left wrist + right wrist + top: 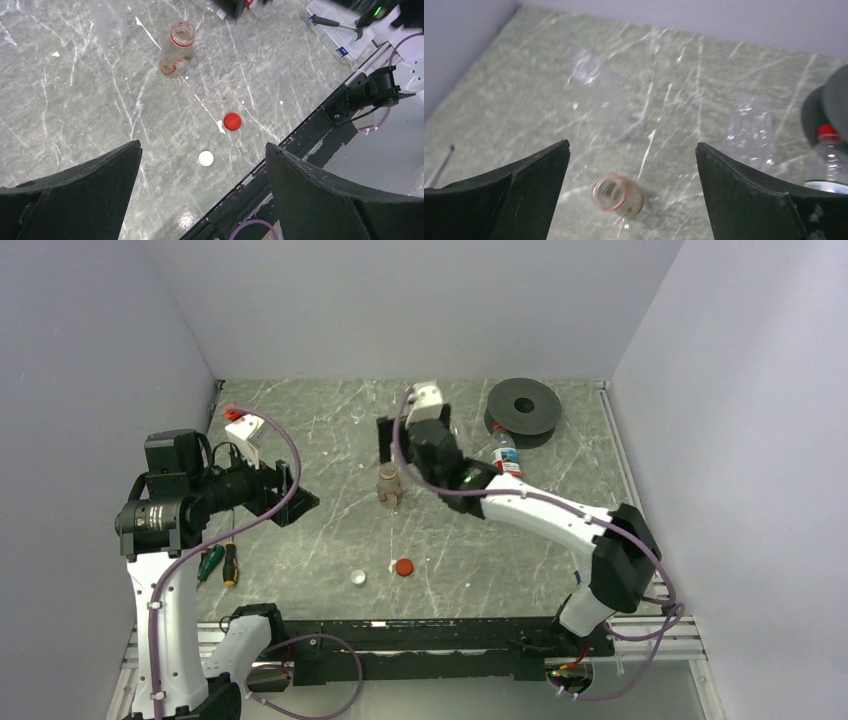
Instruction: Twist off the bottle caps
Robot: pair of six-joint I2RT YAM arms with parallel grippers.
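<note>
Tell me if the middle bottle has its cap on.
Off: the bottle stands upright, its mouth open; a red cap lies apart from it.

The red-capped bottle (830,166) is cut off by the right wrist view's edge.

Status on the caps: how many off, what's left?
Done: a red cap and a white cap lie loose on the table, and the middle bottle stands open. In hand: nothing. The left gripper and right gripper are open and empty. Left: the capped bottle beside the spool. The clear bottles at the back are too blurred to judge.
</note>
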